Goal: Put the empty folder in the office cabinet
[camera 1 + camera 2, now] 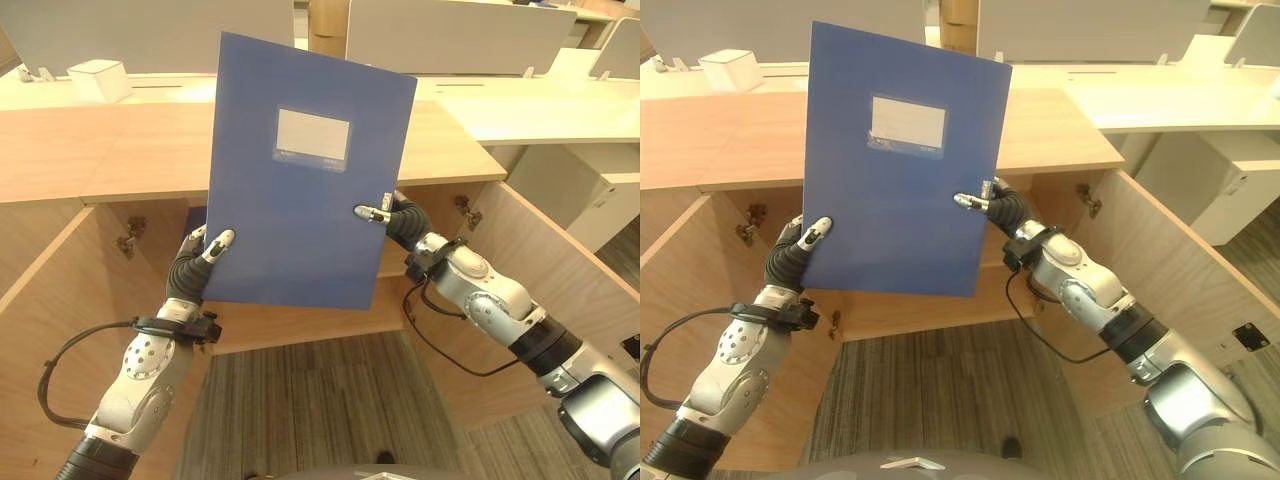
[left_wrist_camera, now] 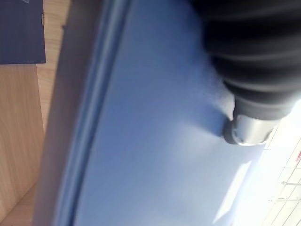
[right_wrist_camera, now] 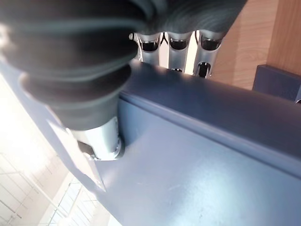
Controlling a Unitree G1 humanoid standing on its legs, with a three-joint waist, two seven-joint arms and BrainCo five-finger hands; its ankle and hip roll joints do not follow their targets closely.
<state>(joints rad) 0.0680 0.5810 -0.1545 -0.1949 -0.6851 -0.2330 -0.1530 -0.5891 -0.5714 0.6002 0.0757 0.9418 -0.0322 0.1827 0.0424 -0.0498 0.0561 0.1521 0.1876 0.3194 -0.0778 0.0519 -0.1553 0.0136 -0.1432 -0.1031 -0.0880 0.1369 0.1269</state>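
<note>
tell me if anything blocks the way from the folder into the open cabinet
Nothing visible does. The blue folder is pinched by the left hand and right hand in front of the cabinet, whose doors are swung open. The folder itself hides most of the interior.

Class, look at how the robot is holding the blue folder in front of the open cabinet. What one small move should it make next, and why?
Probably lower the folder and ease it forward into the cabinet. Both hands, left and right, pinch its side edges, holding it upright above the cabinet top, while the doors below stand open.
</note>
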